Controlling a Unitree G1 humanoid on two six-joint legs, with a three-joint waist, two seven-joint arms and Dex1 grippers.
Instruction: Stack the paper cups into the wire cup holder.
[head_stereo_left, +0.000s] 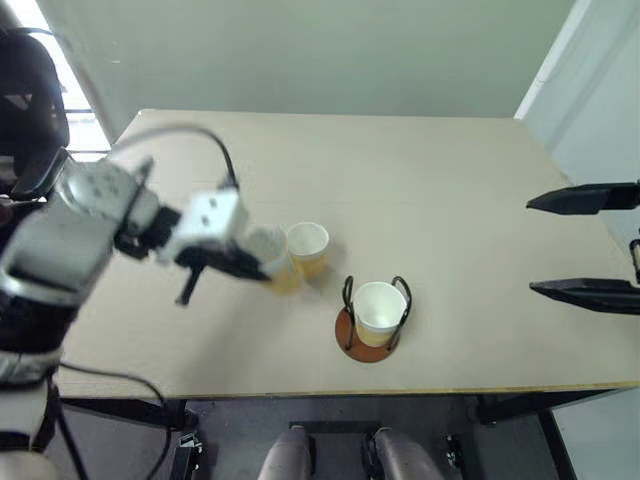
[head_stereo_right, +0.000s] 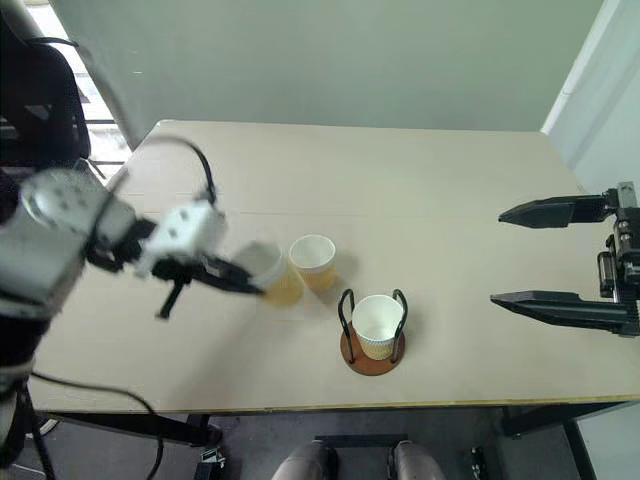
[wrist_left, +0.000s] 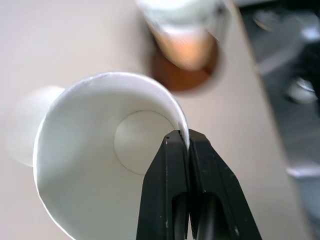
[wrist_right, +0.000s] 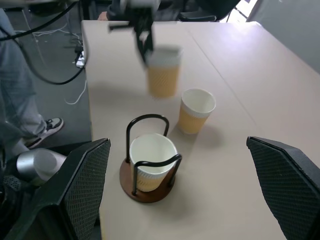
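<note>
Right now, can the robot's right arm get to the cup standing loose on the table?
Probably yes. The right tool is open, holding nothing, with bare table between it and the loose cup. The left tool grips another cup beside it.

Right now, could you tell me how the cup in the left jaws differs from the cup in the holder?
The held cup is pinched at its rim by the shut left gripper and hangs above the table; the holder's cup is free of any grip. The held cup is in the open, while the other sits between the wire loops of the holder. Both are white inside with yellow-tan walls.
</note>
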